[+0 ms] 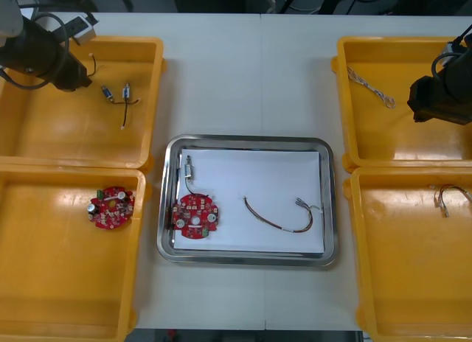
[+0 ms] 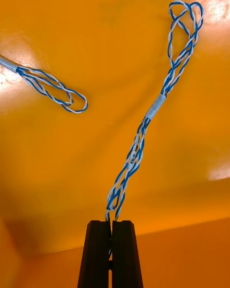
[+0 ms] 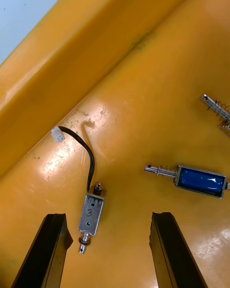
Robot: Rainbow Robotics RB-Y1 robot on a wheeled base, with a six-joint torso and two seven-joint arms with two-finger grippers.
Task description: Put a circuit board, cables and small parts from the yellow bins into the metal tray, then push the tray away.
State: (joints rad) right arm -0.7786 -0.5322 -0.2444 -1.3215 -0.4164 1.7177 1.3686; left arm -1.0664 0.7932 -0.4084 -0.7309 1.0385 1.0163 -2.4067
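Note:
My right gripper (image 2: 111, 223) is shut on the end of a twisted blue and white cable (image 2: 143, 139), over the floor of the far right yellow bin (image 1: 369, 135). A second blue and white cable (image 2: 52, 87) lies beside it. My left gripper (image 3: 108, 215) stands open low in the far left yellow bin (image 1: 44, 135), and a small metal part with a black wire (image 3: 91, 213) lies between its fingers. A blue small metal part (image 3: 199, 180) lies just beyond one finger. The metal tray (image 1: 251, 142), white inside, holds a round red circuit board (image 1: 195, 215), a red and yellow cable (image 1: 284, 217) and a small metal part (image 1: 189, 167).
Another red circuit board (image 1: 112, 207) lies in the near left yellow bin (image 1: 44, 298). A red and yellow cable (image 1: 450, 197) lies in the near right yellow bin (image 1: 413, 298). A third small metal part with a spring (image 3: 218, 110) sits farther from my left fingers.

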